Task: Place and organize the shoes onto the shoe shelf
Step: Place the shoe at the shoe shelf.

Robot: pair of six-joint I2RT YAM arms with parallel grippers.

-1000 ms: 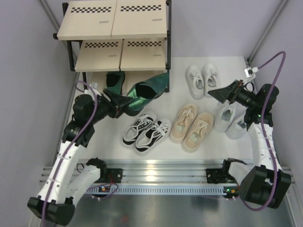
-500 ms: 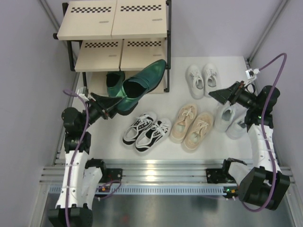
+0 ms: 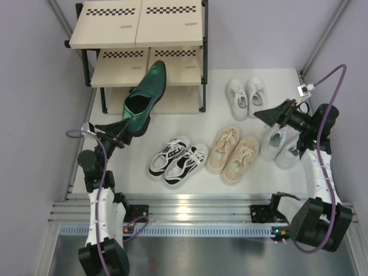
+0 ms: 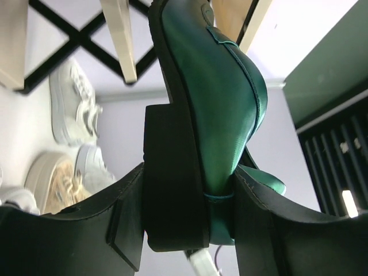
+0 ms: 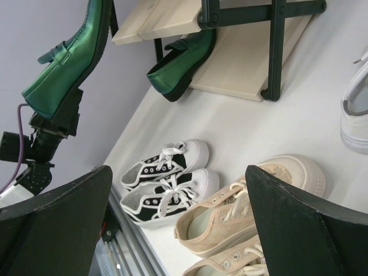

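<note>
My left gripper [image 3: 119, 133] is shut on the heel of a dark green shoe [image 3: 144, 96] and holds it in the air. Its toe points at the shoe shelf [image 3: 144, 26], over the front edge of the middle board. In the left wrist view the fingers [image 4: 86, 230] clamp the black heel and green back of the shoe [image 4: 224, 86]. The second green shoe [image 5: 183, 61] lies on the bottom board. My right gripper [image 3: 268, 115] is open and empty, hovering beside the larger white sneakers [image 3: 280, 145]. On the table lie the small white sneakers [image 3: 246, 95], the beige sneakers [image 3: 233, 154] and the black-and-white sneakers [image 3: 177, 159].
The shelf stands at the far left of the white table, against the lilac wall. The arm bases and a metal rail [image 3: 195, 215] run along the near edge. A purple cable [image 3: 328, 86] loops over the right arm.
My left arm has swung left, turning the green shoe's toe from pointing right to pointing up at the shelf. The right arm has barely moved.
</note>
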